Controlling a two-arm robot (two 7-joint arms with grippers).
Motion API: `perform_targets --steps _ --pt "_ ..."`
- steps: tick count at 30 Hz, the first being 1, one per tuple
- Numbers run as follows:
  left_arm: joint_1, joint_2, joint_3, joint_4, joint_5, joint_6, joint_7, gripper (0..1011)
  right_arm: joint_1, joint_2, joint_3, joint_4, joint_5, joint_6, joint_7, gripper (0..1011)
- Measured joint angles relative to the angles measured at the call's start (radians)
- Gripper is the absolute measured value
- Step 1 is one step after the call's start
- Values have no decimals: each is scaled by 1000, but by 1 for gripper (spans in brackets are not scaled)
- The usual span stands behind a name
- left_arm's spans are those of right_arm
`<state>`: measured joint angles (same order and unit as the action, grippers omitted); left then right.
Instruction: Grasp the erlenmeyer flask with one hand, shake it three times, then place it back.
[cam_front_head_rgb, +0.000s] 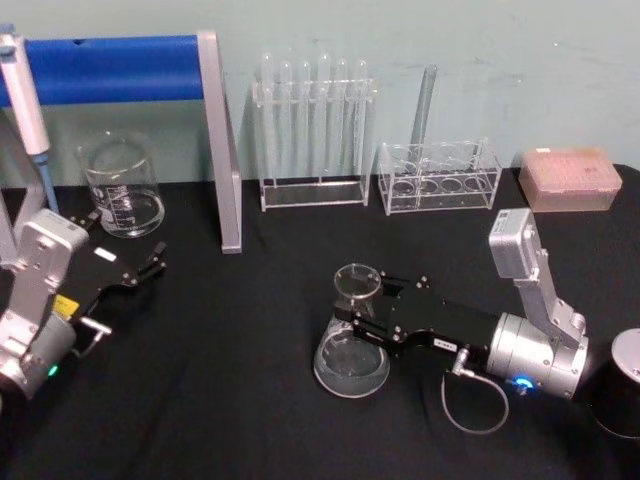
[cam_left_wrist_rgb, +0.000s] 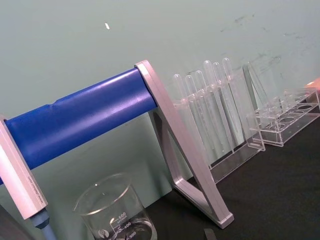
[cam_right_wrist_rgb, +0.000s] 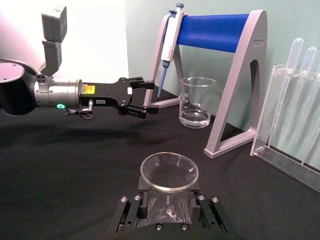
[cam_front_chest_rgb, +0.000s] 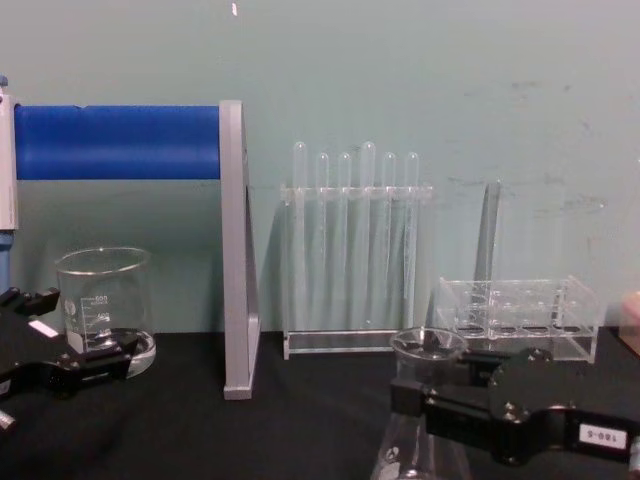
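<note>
Black cloth covers the tabletop (cam_front_head_rgb: 250, 420), and its near strip lies bare in front of us. Just beyond, near the middle, the erlenmeyer flask (cam_front_head_rgb: 350, 365) stands on its wide base. The right pincer (cam_front_head_rgb: 360, 308) pinches its narrow neck right under the flared rim — the spot we would choose, since the flare should stop the glass from slipping down out of the hold. We judge the flask light, stiff, slick and breakable, so it wants a firm squeeze, not a crushing one. We cannot tell whether it holds liquid.

A dark round joint of the right arm sits close by its wrist. Off to the left, the left pincer (cam_front_head_rgb: 150, 268) hangs spread and empty, well apart from the flask.

Open room is widest upward and toward us. Farther back stand the beaker (cam_front_head_rgb: 122, 188), the blue-barred stand (cam_front_head_rgb: 225, 150), the test tube rack (cam_front_head_rgb: 312, 130) and a low rack (cam_front_head_rgb: 440, 180) near the wall — most of them brittle, so we would keep the shakes short.
</note>
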<state>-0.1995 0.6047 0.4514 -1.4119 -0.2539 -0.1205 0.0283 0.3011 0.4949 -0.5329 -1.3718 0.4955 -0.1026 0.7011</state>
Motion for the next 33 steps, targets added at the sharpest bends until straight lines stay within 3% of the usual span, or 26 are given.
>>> perform_targets --steps 33 --pt "0 0 0 0 0 0 0 1001 -1 0 1 -2 -3 1 -3 449"
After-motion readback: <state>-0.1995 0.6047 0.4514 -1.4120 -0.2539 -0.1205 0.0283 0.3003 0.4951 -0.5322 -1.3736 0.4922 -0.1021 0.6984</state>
